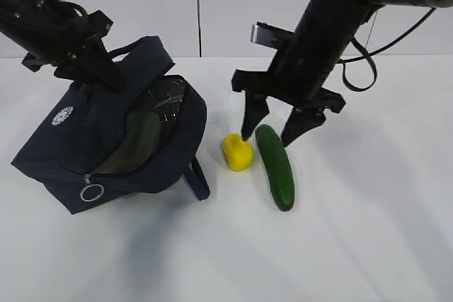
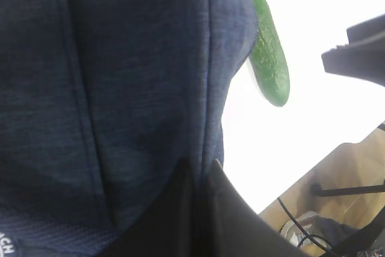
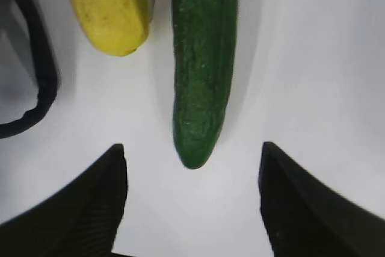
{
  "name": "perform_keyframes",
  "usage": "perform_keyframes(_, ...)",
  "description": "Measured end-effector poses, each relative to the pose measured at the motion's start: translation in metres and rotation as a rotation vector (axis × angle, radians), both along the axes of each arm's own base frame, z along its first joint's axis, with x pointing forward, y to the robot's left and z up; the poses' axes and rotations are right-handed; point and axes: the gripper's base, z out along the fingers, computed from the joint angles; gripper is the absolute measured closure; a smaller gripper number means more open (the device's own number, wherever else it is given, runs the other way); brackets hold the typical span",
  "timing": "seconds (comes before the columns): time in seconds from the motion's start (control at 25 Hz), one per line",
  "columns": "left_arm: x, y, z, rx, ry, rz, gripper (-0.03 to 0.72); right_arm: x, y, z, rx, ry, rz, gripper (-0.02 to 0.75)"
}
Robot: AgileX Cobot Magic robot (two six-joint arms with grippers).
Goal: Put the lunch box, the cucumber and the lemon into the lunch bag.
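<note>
Lying lengthwise, cucumber (image 1: 276,166) pointing toward camera

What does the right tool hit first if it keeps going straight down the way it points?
Most likely the cucumber. The right tool is open above its near end, one finger on each side. Going straight, the fingers would straddle that end and reach the table; the exact height is unclear.

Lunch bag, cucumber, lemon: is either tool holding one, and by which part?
The left tool is shut on the lunch bag at its upper rear fabric. The right tool, open above the cucumber, holds nothing.
</note>
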Motion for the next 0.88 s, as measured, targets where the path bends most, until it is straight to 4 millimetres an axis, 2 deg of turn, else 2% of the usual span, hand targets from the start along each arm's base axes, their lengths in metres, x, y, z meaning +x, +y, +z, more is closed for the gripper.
perform_keyframes(0.12, 0.0, 0.0, 0.0, 0.0, 0.0, 0.0, 0.694, 0.001, -0.01, -0.003, -0.114, -0.01, -0.004, 0.229)
perform_keyframes(0.32, 0.0, 0.001, 0.001, -0.002, 0.003, -0.003, 0.694, 0.006, -0.018, -0.004, -0.202, -0.068, 0.007, 0.229)
perform_keyframes(0.72, -0.001, 0.0, 0.001, -0.014, 0.017, -0.009, 0.694, 0.016, -0.02, -0.004, -0.228, -0.185, 0.003, 0.229)
perform_keyframes(0.88, -0.001, 0.0, 0.002, -0.017, 0.017, -0.009, 0.694, 0.019, -0.019, -0.017, -0.238, -0.161, 0.007, 0.229)
